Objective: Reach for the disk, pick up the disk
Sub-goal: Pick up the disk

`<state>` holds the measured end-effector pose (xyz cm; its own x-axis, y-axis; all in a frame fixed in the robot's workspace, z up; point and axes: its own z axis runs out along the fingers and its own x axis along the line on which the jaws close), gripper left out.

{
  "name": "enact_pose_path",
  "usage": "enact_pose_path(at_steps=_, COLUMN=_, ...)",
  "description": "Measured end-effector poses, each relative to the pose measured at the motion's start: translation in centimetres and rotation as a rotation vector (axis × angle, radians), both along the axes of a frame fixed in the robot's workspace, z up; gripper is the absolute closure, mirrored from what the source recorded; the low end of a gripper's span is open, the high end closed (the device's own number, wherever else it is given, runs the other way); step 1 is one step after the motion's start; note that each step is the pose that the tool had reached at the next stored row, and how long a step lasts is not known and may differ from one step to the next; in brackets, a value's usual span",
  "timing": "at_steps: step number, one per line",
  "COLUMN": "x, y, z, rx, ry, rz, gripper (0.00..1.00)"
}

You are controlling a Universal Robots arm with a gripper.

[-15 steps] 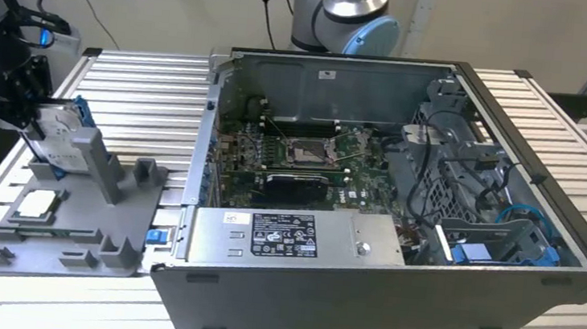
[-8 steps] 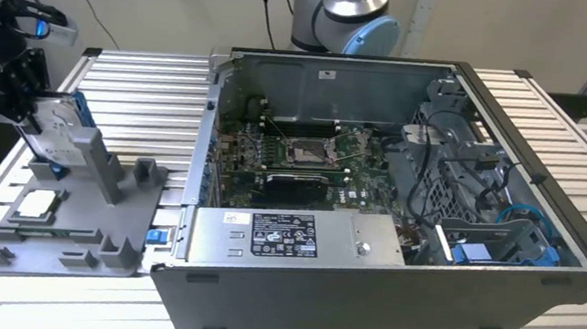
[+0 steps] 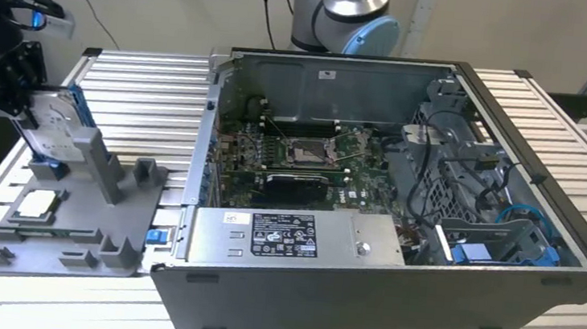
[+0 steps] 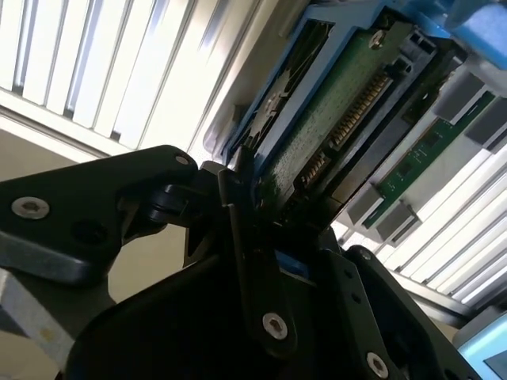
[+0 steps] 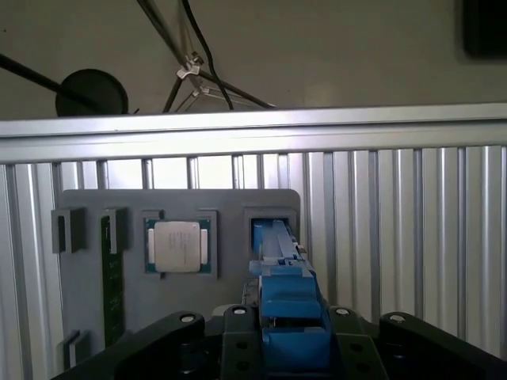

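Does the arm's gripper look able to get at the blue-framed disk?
Apparently yes: the gripper sits at the disk standing in the grey holder, jaws against its blue edges, with nothing between them.

I see the open computer case (image 3: 367,301) on the slatted surface (image 3: 151,78). Just beside it, toward the exterior view's left, lies a grey holder tray (image 3: 129,221) seating a square chip (image 3: 37,203).
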<state>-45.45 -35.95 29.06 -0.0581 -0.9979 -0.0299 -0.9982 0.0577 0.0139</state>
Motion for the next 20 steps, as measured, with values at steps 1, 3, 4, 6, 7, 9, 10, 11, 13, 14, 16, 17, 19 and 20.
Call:
enact_pose_path(at_steps=1, x=0.0, y=0.0, z=0.11, rx=0.0, ry=-0.0001, rz=0.0, gripper=1.0)
enact_pose_path(at_steps=3, x=0.0, y=0.0, z=0.31, rx=0.0, ry=0.0, rz=0.001, gripper=1.0)
enact_pose_path(at_steps=4, x=0.0, y=0.0, z=0.43, rx=0.0, ry=0.0, rz=0.001, gripper=1.0)
enact_pose_path(at_steps=6, x=0.0, y=0.0, z=0.65, rx=0.0, ry=0.0, rz=0.002, gripper=1.0)
enact_pose_path(at_steps=7, x=0.0, y=0.0, z=0.76, rx=0.0, ry=0.0, rz=0.002, gripper=1.0)
enact_pose_path(at_steps=9, x=0.0, y=0.0, z=0.99, rx=0.0, ry=-0.0001, rz=0.003, gripper=1.0)
enact_pose_path(at_steps=10, x=0.0, y=0.0, z=1.11, rx=0.0, ry=0.0, rz=0.003, gripper=1.0)
enact_pose_path(at_steps=11, x=0.0, y=0.0, z=1.22, rx=0.0, ry=0.0, rz=0.004, gripper=1.0)
enact_pose_path(at_steps=13, x=0.0, y=0.0, z=1.47, rx=0.0001, ry=0.0, rz=0.004, gripper=1.0)
enact_pose_path(at_steps=14, x=0.0, y=0.0, z=1.57, rx=0.0, ry=0.0, rz=0.005, gripper=1.0)
enact_pose_path(at_steps=16, x=0.0, y=0.0, z=1.76, rx=0.0, ry=0.0, rz=0.006, gripper=1.0)
enact_pose_path(at_steps=17, x=0.0, y=0.0, z=1.85, rx=0.0, ry=0.0, rz=0.007, gripper=1.0)
enact_pose_path(at_steps=19, x=0.0, y=0.0, z=2.02, rx=0.0, ry=0.0, rz=0.007, gripper=1.0)
enact_pose_path(at_steps=20, x=0.0, y=0.0, z=2.12, rx=0.0, ry=0.0, rz=0.007, gripper=1.0)
